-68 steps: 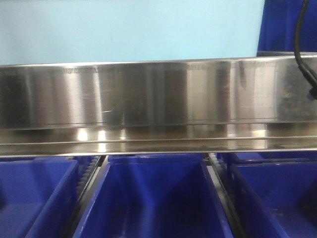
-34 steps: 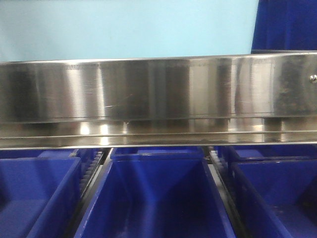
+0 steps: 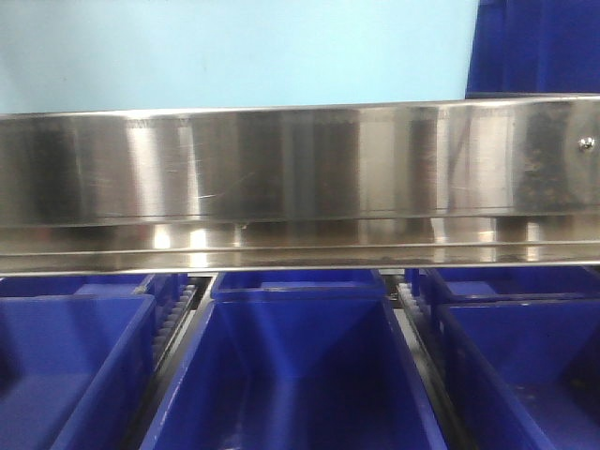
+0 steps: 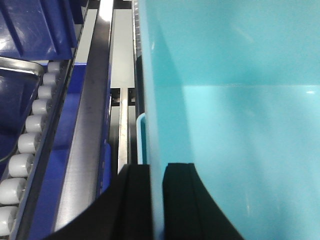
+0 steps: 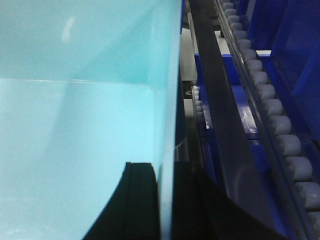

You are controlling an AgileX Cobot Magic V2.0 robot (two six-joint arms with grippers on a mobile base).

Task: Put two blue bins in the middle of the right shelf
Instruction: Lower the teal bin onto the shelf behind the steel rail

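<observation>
Above the steel front rail (image 3: 300, 178) of the shelf, the pale blue bin (image 3: 234, 52) fills the upper left of my front view; whether it rests on that level I cannot tell. My left gripper (image 4: 157, 172) straddles its left wall, one finger inside and one outside, pinched on the plastic. My right gripper (image 5: 165, 175) clamps the right wall likewise. Beside each wall run roller tracks (image 5: 285, 140). Under the rail sit dark blue bins (image 3: 300, 375), with another at the upper right corner.
</observation>
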